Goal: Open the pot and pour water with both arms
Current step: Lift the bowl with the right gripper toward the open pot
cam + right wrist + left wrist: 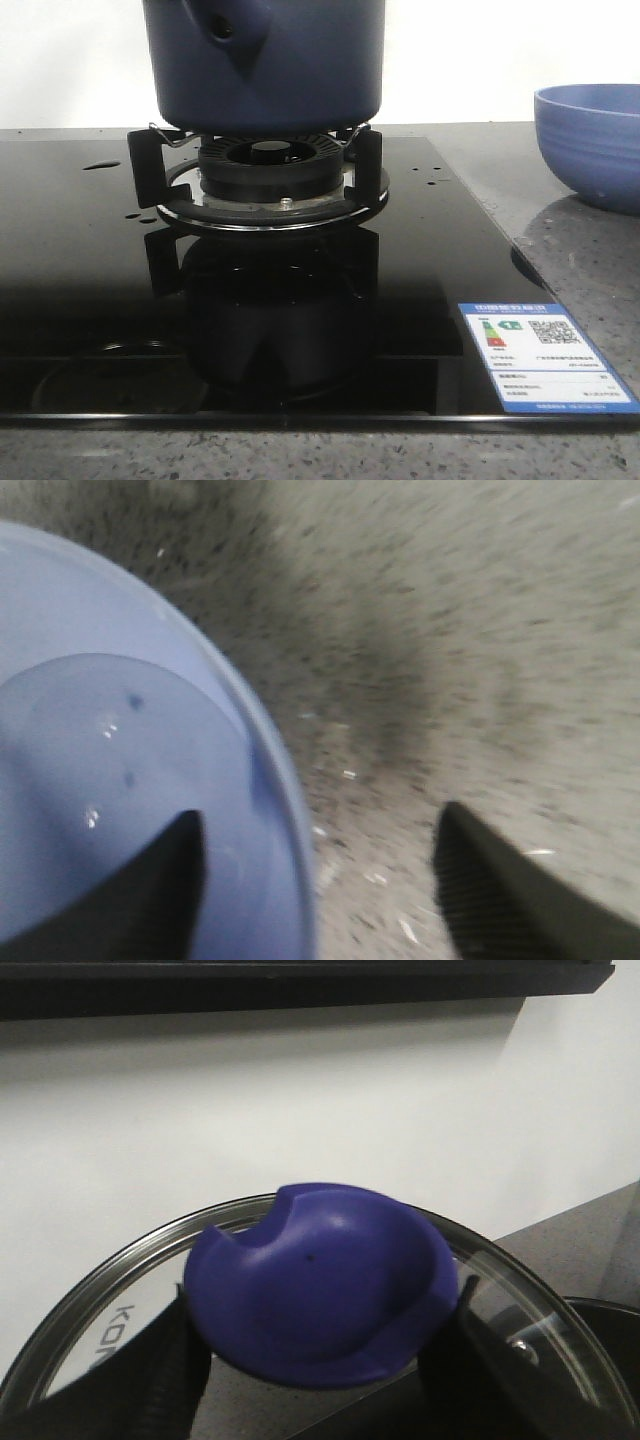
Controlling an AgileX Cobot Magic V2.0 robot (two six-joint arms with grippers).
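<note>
The dark navy pot (pixel 265 65) stands on the burner's black supports, its handle stub (pixel 225 30) facing the camera and its top cut off by the frame. My left gripper (pixel 315 1360) is shut on the blue knob (pixel 320 1295) of a glass lid (pixel 90 1300), which it holds up in front of a white wall. Open, my right gripper (pixel 320 880) straddles the rim of the light blue bowl (pixel 120 740), one finger inside and one outside. Small drops of water (pixel 100 165) lie on the black hob. Neither gripper shows in the front view.
The gas burner (pixel 270 165) sits in a black glass hob (pixel 80 260) with an energy label (pixel 540 355) at its front right corner. The light blue bowl (pixel 595 140) stands on the speckled grey counter (pixel 590 260) to the right of the hob.
</note>
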